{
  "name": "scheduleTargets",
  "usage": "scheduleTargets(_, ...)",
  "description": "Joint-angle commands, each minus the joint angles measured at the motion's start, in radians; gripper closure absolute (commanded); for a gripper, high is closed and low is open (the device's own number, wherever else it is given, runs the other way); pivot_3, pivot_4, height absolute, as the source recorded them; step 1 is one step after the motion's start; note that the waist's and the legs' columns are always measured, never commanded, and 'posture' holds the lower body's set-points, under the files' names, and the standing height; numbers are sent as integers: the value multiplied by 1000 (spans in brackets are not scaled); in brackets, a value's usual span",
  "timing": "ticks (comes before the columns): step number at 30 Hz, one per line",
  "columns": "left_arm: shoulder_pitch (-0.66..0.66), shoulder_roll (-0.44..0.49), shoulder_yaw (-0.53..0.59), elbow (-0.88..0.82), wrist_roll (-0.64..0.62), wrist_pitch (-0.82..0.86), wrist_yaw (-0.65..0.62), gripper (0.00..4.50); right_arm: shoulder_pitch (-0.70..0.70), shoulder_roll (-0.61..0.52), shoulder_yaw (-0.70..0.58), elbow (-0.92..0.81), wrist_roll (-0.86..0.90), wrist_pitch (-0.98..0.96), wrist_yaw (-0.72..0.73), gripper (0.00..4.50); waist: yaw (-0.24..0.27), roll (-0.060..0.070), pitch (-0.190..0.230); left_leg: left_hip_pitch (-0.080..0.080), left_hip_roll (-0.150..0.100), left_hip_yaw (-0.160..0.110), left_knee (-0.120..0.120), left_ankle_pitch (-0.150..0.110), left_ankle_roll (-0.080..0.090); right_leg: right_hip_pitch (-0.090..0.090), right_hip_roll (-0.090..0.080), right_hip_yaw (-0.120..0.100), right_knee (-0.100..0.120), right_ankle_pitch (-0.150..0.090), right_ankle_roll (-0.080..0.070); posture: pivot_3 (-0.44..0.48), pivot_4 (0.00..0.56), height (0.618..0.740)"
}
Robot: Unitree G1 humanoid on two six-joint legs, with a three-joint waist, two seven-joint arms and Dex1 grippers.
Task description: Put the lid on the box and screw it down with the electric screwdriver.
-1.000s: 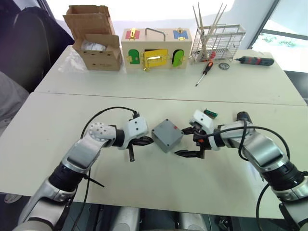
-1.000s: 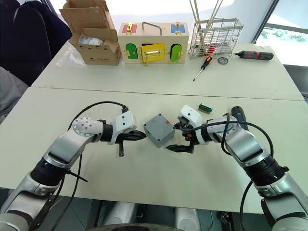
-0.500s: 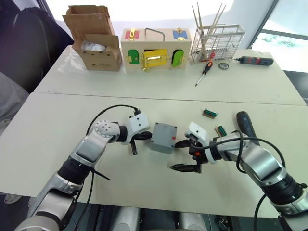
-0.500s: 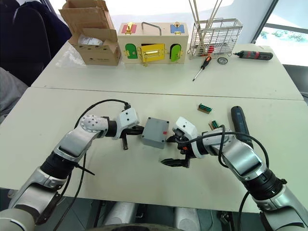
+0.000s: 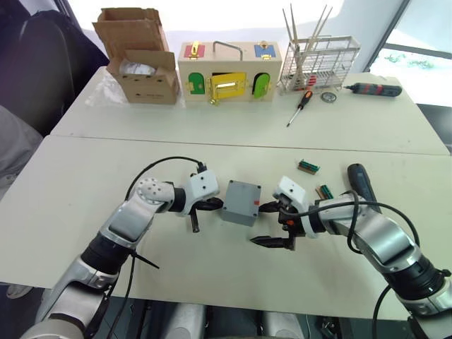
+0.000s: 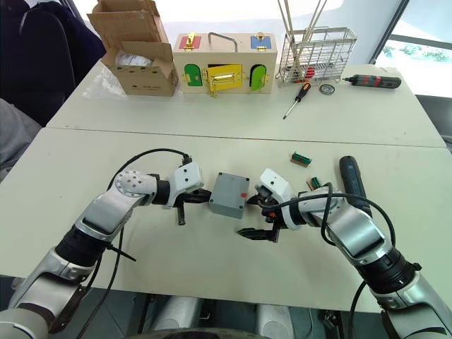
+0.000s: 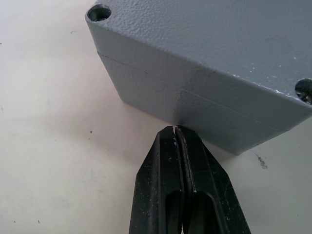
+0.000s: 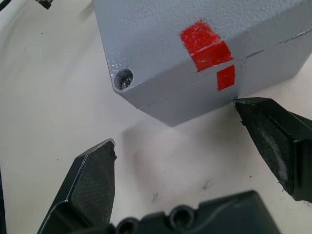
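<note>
The grey box (image 5: pixel 241 203), with the lid (image 7: pixel 234 34) seated on it, is flanked on the table (image 5: pixel 212 275) by the left gripper (image 7: pixel 175 134), clenched with its tips touching the box's side, and the right gripper (image 8: pixel 195 151), spread wide just beside the red-marked corner, while the electric screwdriver (image 5: pixel 361 181) is seen lying beyond the right arm.

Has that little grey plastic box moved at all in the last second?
Yes. The small grey plastic box slid toward the robot's left, away from the green connector.

One grey box (image 5: pixel 240 202), two green connectors (image 5: pixel 307 167).
</note>
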Motion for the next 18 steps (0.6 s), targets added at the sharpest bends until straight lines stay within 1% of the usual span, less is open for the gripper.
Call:
scheduleTargets(1,-2,-18,1,-56,-34,-4,-16,4500,-23,5,-32,-7,-1,-26,-1,20,0,0,0,0,0,0,0,0,0,0,0,0,0,0,0,0,150,735)
scheduleTargets(8,0,-29,16,-52,-43,5,-7,4500,-26,17,-42,11,-3,-30,-17,20,0,0,0,0,0,0,0,0,0,0,0,0,0,0,0,0,150,735)
scheduleTargets(10,-5,-10,33,-41,-36,0,-1,4500,-23,-3,-68,-4,4,-12,-18,20,-1,0,0,0,0,0,0,0,0,0,0,0,0,0,0,0,150,735)
scheduleTargets(14,-27,56,113,-38,-60,6,-5,4500,-31,-42,-244,-19,85,57,-28,20,-1,0,0,0,0,0,0,0,0,0,0,0,0,0,0,0,150,735)
scheduleTargets(15,-33,62,139,-46,-84,16,-8,4500,-45,-32,-291,-9,110,73,-43,20,-1,0,0,0,0,0,0,0,0,0,0,0,0,0,0,0,150,735)
scheduleTargets(18,-56,43,238,-84,-216,99,-22,4500,-96,15,-408,53,169,100,-91,20,-1,0,0,0,0,0,0,0,0,0,0,0,0,0,0,0,150,735)
